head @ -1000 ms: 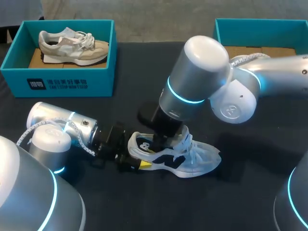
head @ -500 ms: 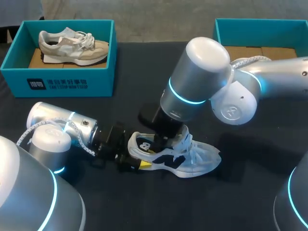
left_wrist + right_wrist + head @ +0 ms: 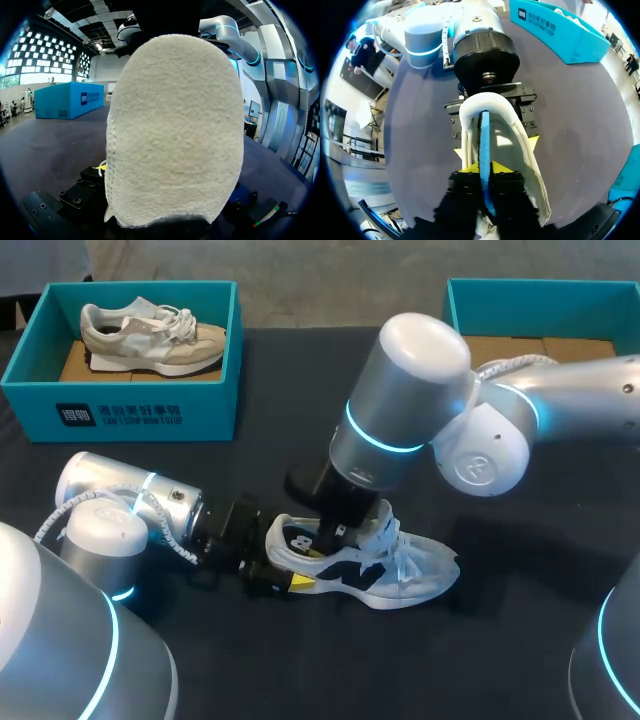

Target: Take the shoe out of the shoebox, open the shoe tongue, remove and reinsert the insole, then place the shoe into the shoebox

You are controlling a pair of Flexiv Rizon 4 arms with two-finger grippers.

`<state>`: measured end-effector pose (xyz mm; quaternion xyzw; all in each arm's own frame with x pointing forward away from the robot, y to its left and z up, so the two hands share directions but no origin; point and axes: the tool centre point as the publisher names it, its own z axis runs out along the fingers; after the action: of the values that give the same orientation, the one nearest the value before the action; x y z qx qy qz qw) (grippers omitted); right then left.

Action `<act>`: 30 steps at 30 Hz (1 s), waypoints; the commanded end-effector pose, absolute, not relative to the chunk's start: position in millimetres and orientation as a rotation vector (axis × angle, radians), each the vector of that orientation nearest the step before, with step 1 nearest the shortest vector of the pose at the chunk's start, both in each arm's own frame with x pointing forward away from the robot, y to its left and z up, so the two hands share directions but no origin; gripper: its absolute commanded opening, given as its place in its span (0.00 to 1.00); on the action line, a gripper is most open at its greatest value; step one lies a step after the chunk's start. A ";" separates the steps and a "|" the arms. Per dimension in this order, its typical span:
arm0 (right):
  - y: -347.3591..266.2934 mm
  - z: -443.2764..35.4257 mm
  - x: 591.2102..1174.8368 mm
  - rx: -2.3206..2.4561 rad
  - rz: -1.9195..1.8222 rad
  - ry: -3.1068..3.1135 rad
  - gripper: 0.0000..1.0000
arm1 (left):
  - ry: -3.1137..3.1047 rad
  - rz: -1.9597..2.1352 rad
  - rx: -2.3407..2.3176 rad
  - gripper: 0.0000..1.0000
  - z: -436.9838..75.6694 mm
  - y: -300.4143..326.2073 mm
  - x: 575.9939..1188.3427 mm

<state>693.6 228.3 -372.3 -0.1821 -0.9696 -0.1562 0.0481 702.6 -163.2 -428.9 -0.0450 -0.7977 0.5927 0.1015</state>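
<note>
A white and navy shoe (image 3: 385, 570) lies on the dark table, toe to the right. My left gripper (image 3: 285, 580) lies low on the table at the heel, one finger on each side of it, touching; the pale heel (image 3: 175, 130) fills the left wrist view. My right gripper (image 3: 335, 532) reaches down into the shoe's opening beside the lifted tongue. In the right wrist view the gripper (image 3: 485, 172) is shut on the blue insole (image 3: 484, 142), which stands on edge inside the shoe (image 3: 527, 165).
A teal shoebox (image 3: 150, 415) at the back left holds a beige shoe (image 3: 150, 335). A second teal shoebox (image 3: 540, 300) stands at the back right behind my right arm (image 3: 480, 440). My left arm (image 3: 130, 505) lies along the table's front left.
The right gripper's fingers have come together on the insole. The right arm shifted very slightly; the shoe and left arm have stayed put.
</note>
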 end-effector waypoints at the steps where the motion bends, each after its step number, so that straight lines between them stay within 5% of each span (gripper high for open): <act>1: 232.4 -373.5 694.8 -0.543 -0.473 -2.958 0.00 | -2.359 1.748 -0.131 0.00 -431.3 -164.2 704.1; 30: 224.0 -313.0 706.9 -0.292 -0.740 -3.112 0.00 | -2.359 1.748 -0.131 0.00 -431.3 -164.2 704.1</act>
<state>712.4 235.1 -320.1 -0.0908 -0.9693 -0.2259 -0.0338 703.8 -162.5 -428.8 -0.0447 -0.7977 0.5928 0.1014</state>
